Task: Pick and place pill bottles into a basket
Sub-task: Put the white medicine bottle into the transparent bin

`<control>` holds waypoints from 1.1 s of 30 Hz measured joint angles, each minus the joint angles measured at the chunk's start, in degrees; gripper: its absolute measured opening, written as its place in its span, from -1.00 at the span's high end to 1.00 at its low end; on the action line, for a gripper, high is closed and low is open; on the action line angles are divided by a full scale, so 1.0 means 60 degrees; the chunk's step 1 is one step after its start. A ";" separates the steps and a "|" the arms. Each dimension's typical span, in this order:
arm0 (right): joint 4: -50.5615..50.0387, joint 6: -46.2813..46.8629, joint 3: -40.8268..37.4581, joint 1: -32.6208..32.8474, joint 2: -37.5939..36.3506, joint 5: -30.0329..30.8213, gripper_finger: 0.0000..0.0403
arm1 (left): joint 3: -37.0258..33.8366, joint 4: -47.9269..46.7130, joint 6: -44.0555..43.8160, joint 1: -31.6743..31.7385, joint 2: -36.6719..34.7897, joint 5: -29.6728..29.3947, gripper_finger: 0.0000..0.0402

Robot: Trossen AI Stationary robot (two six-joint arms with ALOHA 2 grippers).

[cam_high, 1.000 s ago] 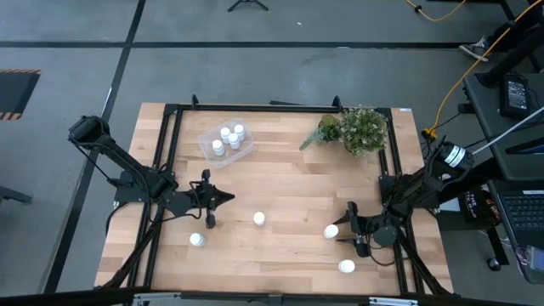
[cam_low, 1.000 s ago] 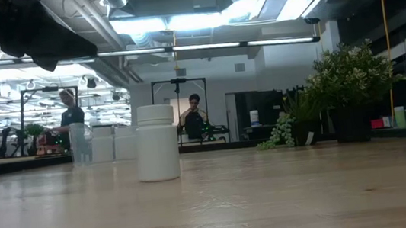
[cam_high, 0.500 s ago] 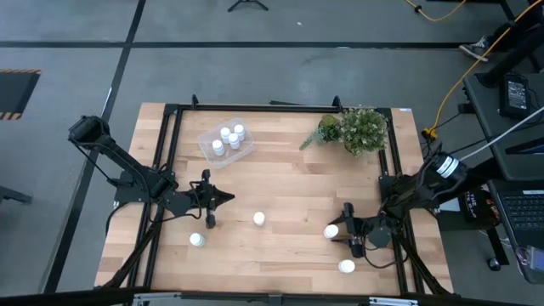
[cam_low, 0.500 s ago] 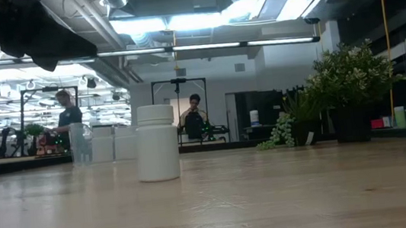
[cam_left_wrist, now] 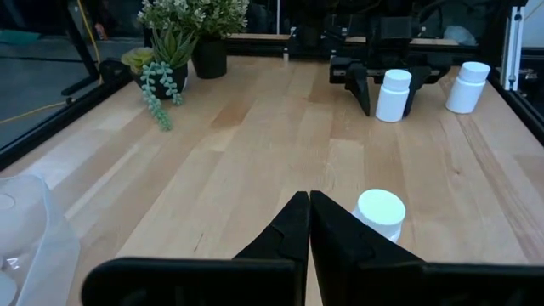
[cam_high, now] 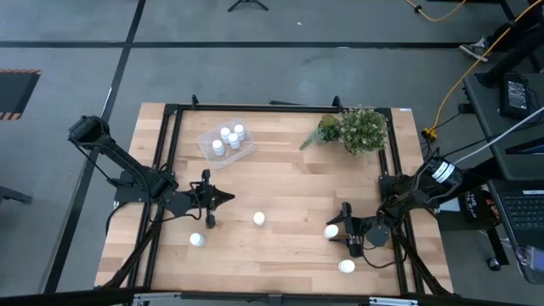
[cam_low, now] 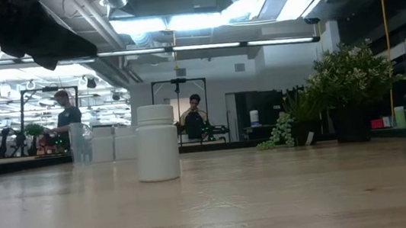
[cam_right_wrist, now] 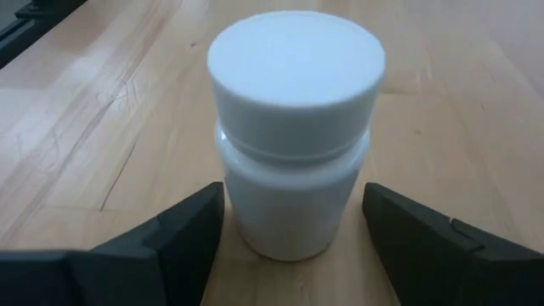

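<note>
Right wrist view shows my right tool spread wide around a pill bottle near the tabletop's right edge, gripping nothing yet, positioned to close and carry it basketward.

Both arms are showing as dark, nearly black linkages of slim tubes and blocky joints. The left arm is ending in a left tool with matte black, wedge-shaped fingers tapering to thin tips. The right arm is wearing a white band with dark marking near its upper joint, and its right tool is showing broad, flat black fingers with squared edges.
</note>
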 joint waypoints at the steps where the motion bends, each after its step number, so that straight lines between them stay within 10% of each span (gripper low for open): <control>1: 0.0030 0.0001 0.0000 0.0000 0.0000 0.0003 -0.41 | 0.0000 0.0000 -0.0001 -0.0002 0.0001 0.0000 0.97; 33: -0.0068 -0.0422 0.0156 -0.0452 -0.0112 -0.1209 0.14 | 0.0000 0.0000 -0.0002 -0.0004 -0.0002 -0.0022 0.97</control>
